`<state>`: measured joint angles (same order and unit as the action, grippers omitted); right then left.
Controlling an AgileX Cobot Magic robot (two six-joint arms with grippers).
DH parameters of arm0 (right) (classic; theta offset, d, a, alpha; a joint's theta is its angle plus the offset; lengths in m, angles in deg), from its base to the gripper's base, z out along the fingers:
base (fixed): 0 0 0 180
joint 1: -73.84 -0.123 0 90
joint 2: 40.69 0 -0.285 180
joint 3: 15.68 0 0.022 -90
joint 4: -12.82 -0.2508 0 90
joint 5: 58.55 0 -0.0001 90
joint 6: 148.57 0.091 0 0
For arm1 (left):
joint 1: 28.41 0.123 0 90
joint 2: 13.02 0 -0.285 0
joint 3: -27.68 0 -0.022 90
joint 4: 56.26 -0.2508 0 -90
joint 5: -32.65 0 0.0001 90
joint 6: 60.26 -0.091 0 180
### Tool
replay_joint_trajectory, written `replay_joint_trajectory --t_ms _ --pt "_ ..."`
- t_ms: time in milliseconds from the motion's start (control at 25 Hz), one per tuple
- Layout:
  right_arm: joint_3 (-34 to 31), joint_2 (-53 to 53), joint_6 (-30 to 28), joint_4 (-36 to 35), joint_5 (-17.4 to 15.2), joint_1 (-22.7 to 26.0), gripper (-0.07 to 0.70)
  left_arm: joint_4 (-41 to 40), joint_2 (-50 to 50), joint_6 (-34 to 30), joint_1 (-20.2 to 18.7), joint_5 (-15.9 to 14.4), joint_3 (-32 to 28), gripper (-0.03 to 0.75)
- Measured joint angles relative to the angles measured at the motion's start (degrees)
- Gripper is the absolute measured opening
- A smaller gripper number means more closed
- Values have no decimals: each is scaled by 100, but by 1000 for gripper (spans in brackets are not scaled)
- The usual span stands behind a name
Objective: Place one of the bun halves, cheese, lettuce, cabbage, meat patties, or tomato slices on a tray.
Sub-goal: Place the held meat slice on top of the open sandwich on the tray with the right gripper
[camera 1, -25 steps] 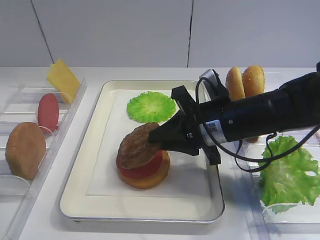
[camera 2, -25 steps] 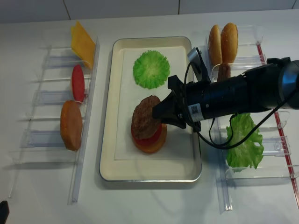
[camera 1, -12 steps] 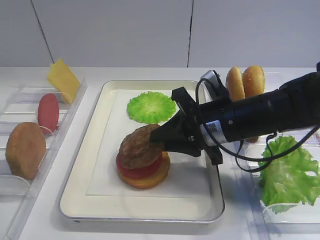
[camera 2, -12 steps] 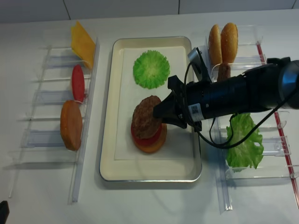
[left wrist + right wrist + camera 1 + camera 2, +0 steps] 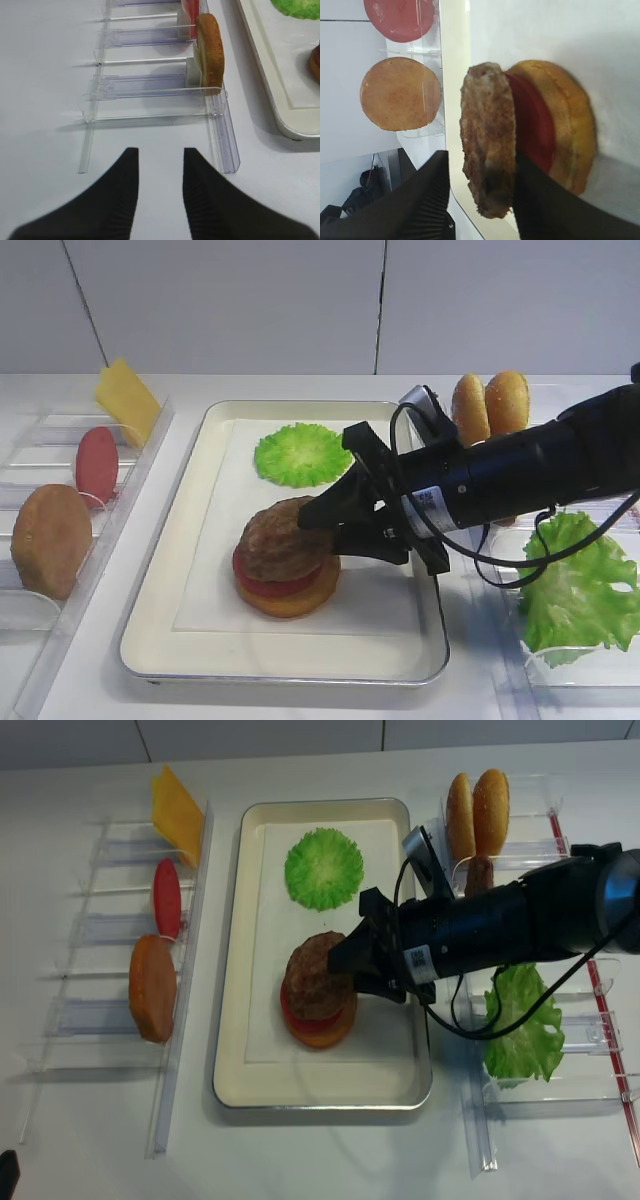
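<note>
Resting on the tomato slice (image 5: 262, 582) and bottom bun (image 5: 290, 598) near the middle of the tray (image 5: 180, 540), the patty (image 5: 282, 539) lies tilted on the stack, its gripper-side edge raised. Right gripper (image 5: 340, 525) reaches in from the right of the tray; in the wrist view its two fingers (image 5: 432, 190) stand one either side of the patty's near edge, with a visible gap on the outer finger's side, so the jaws read as partly spread and no longer pinching. Whether the inner finger touches the meat, I cannot tell. Patty lies straight ahead of the jaws, its disc plane running between the fingers, so a clean exit looks like a pull straight back along the arm's own line; any sideways drift risks dragging the patty off the tomato. Left gripper (image 5: 159, 197) hangs well away over bare table by the left rack (image 5: 160, 90), fingers apart, holding nothing. Right arm is plainly the nearer one. Cabbage (image 5: 302, 453) sits apart at the tray's far end.
</note>
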<state>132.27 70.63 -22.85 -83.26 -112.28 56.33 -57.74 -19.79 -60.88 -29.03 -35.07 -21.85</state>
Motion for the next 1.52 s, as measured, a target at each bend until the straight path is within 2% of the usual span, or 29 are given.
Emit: replay_joint_trajectory --t_ms 360,800,1000,1240,1520 --pt "0 0 59 43 -11 0 340 0 0 0 0 0 0 205" --pt "16 0 451 303 -84 0 340 0 0 0 0 0 0 205" --pt "45 0 570 324 -22 -11 340 0 0 0 0 0 0 205" --pt "149 0 761 494 283 -222 340 0 0 0 0 0 0 205" --pt "185 0 941 633 318 -229 340 0 0 0 0 0 0 205"
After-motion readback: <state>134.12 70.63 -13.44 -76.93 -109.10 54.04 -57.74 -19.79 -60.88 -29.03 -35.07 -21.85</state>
